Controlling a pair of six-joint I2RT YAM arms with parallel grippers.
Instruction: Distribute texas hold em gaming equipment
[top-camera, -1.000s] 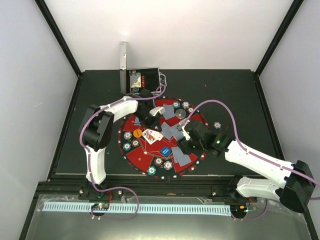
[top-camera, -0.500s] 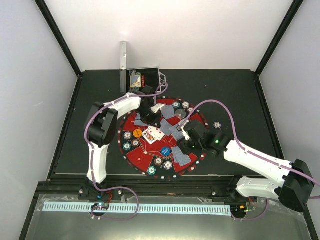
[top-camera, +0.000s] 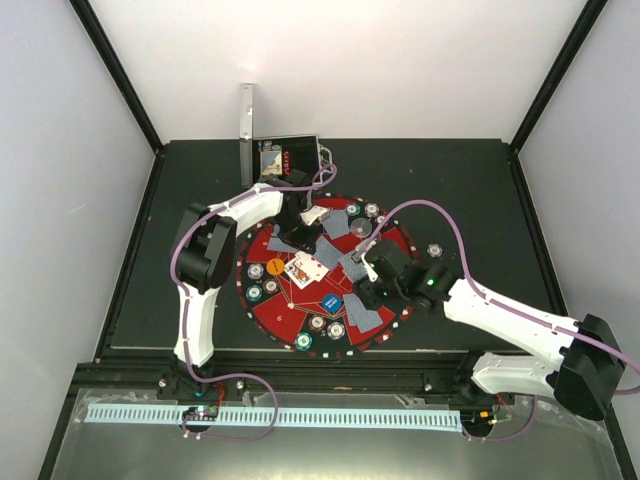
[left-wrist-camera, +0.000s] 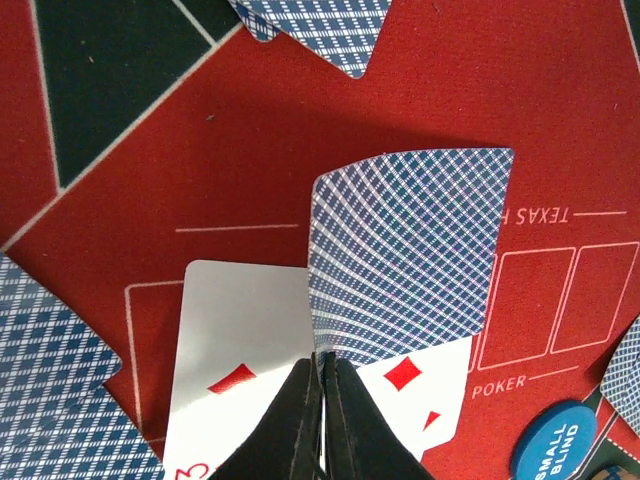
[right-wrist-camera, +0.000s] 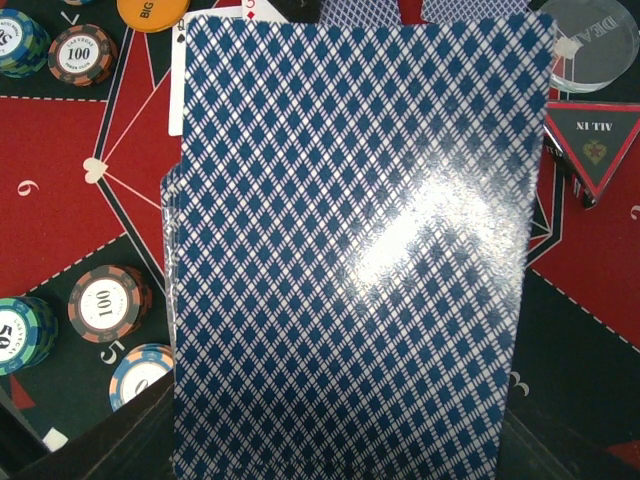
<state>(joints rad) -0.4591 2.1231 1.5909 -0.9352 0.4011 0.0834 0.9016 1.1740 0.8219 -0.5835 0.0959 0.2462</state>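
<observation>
**Top view.** Both arms reach in over the round mat (top-camera: 278, 312) on the table (top-camera: 460, 185). The left pincer (top-camera: 297, 238) is closed on a single card above the mat's far-left half. The right pincer (top-camera: 368, 280) hangs over the right half, clamped on the deck. Chips (top-camera: 254, 282) and dealt cards ring the mat, and one chip (top-camera: 436, 250) lies off it on bare table. The two pincers are near each other, so the freest way out for each is probably back over its own side. The metal case (top-camera: 290, 160) stands just behind the left arm and limits any backward swing.

**Left wrist.** The jaws pinch the near edge of a blue-backed card (left-wrist-camera: 410, 260), which bows upward and overhangs two face-up diamond cards (left-wrist-camera: 235, 350). To lay it well, I would lower it until the far edge touches the felt, then let go, so it neither flips nor slides. Open red felt lies beyond and to the left. More card backs (left-wrist-camera: 320, 25) sit at the far edge, and a blue blind disc (left-wrist-camera: 555, 450) lies near on the right.

**Right wrist.** The deck (right-wrist-camera: 350, 250) fills the view and hides most of the mat beneath. Dark fingers show only at its lower corners. Chip stacks (right-wrist-camera: 105, 300), an orange disc (right-wrist-camera: 150, 10) and a clear dealer disc (right-wrist-camera: 590, 45) crowd round it. Holding the deck level and high looks wise, as dipping it risks knocking the stacks.
</observation>
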